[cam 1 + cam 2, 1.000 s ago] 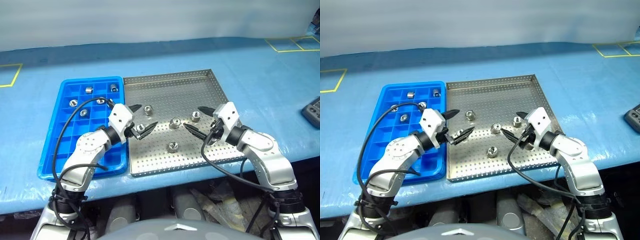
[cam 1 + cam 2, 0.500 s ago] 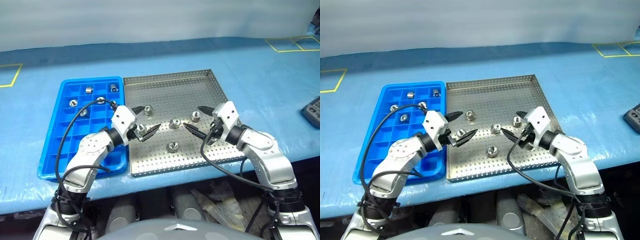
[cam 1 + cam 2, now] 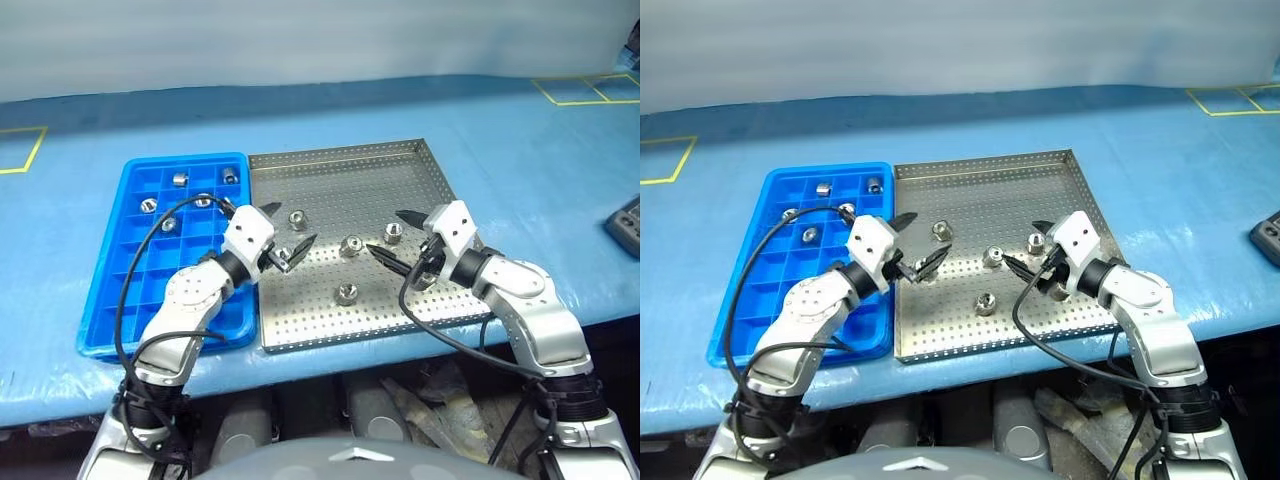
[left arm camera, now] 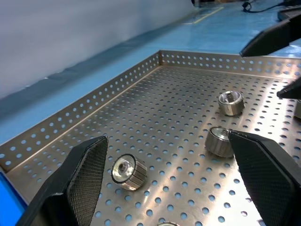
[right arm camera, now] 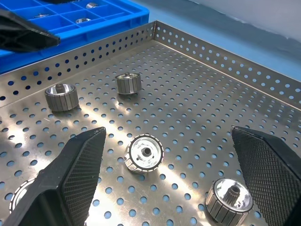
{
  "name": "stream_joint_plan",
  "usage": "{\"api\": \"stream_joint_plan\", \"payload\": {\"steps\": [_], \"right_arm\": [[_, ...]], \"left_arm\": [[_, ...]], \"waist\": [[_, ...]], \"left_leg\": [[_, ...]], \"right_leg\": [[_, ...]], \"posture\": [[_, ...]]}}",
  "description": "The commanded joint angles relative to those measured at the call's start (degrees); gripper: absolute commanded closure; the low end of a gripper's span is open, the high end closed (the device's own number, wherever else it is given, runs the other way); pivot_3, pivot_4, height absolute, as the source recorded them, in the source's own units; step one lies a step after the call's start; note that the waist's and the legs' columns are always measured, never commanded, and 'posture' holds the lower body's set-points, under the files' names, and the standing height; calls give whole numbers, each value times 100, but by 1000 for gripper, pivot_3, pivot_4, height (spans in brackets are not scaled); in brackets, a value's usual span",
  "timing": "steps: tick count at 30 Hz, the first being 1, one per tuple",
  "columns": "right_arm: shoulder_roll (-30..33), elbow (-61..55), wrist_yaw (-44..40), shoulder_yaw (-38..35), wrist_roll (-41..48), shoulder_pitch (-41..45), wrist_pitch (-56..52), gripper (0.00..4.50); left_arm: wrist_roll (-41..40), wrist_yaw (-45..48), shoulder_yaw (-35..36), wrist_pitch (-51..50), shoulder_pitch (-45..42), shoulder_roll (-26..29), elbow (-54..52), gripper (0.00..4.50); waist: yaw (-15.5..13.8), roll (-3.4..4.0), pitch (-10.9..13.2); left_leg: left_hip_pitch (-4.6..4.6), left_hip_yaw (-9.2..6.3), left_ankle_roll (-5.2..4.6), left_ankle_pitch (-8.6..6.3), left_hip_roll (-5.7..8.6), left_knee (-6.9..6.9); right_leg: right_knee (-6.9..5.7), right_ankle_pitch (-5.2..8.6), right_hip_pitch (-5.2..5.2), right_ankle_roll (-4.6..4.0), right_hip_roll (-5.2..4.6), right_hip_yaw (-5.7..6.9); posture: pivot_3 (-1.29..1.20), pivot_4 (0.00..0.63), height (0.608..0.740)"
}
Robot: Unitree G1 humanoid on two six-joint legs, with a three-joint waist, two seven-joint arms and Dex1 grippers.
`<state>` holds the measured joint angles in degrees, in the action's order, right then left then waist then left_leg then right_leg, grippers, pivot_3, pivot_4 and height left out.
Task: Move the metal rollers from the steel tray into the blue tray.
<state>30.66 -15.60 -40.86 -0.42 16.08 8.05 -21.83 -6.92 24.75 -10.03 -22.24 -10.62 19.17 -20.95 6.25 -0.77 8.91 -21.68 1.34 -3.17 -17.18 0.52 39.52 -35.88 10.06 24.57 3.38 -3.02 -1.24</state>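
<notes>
Five metal rollers [image 3: 346, 293] lie loose on the perforated floor of the steel tray [image 3: 400, 160], all in its middle band; five more sit in compartments at the far end of the blue tray [image 3: 105, 300], which abuts the steel tray's left edge. One roller lies just inside the steel tray's left edge, between the spread fingers of the left gripper [image 3: 287, 239], untouched. A second roller [image 3: 297, 219] lies just beyond that gripper's far finger. Right gripper [image 3: 393, 240] hovers over the tray's right half, fingers wide apart, holding nothing; one roller [image 3: 351, 245] lies just off its fingertips toward the tray centre, another [image 3: 394, 232] between its fingers
</notes>
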Motion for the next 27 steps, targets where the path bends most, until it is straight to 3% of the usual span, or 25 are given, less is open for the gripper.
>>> {"api": "stream_joint_plan", "payload": {"steps": [1,5,10,18,27], "right_arm": [[-25,-45,46,-12,-7,78,103,15],[-47,-15,49,4,-25,96,132,15],[-84,-1,59,21,-46,121,162,15],[-103,-38,123,37,-73,81,203,15],[-116,-56,175,8,-104,39,261,15]], "left_arm": [[118,-332,67,-216,-291,-222,-69,0],[197,-693,8,-823,-717,-564,57,0],[244,-1448,77,-1766,-1323,-1406,453,0],[848,-2732,97,-2675,-2068,-2325,1302,0],[1017,-3495,402,-3633,-2470,-3022,1918,0]], "waist": [[-9,0,0],[-41,-1,0],[-94,-1,0],[-99,-2,0],[-86,-2,0]], "left_leg": [[0,0,0,0,0,0],[-1,0,-2,-1,3,4],[-1,0,-3,-1,5,9],[-3,0,-6,-3,6,11],[-4,0,-6,-4,6,10]], "right_leg": [[0,0,0,0,0,0],[1,-2,-3,4,-1,0],[2,-4,-5,8,1,0],[3,-7,-5,12,3,-1],[3,-7,-3,13,4,-2]], "posture": [[-205,150,740],[-202,150,740],[-202,150,740],[-213,150,740],[-215,150,740]]}}
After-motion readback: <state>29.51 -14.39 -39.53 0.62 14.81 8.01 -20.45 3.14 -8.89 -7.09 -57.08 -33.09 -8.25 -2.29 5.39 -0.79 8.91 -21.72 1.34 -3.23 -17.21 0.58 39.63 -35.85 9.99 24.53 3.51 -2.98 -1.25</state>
